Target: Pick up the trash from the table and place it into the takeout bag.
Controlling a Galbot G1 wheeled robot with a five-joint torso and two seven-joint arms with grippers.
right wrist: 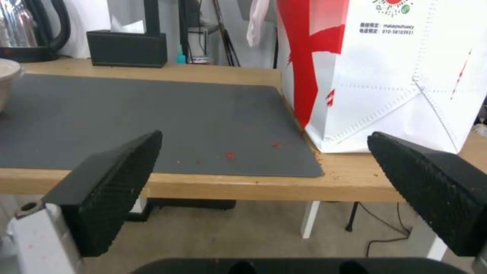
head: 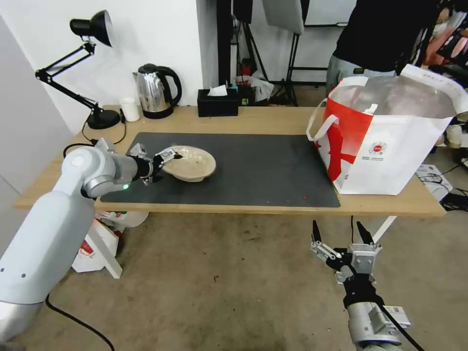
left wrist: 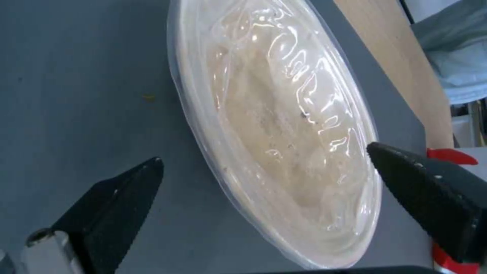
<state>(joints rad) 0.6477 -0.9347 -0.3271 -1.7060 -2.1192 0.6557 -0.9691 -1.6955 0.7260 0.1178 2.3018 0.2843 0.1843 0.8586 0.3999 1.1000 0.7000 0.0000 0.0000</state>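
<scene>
The shallow beige paper bowl [head: 191, 164] [left wrist: 284, 114] lies on the dark grey mat [head: 253, 165] of the table [head: 273, 122], left of centre. My left gripper [head: 169, 158] [left wrist: 264, 153] is open at the bowl's left rim, one finger over the mat and the other over the bowl's inside. The takeout bag [head: 385, 141] [right wrist: 385, 76] stands open at the table's right end, its silver lining showing. My right gripper [head: 339, 231] [right wrist: 264, 135] hangs open below the table's front edge, over the floor, holding nothing.
Along the table's back edge stand a black desk lamp [head: 92, 73], a small white cup [head: 129, 108], a kettle [head: 155, 91] and a black tissue box [head: 218, 102]. A person [head: 380, 39] stands behind the bag. A smaller bag [head: 92, 246] lies on the floor under the left end.
</scene>
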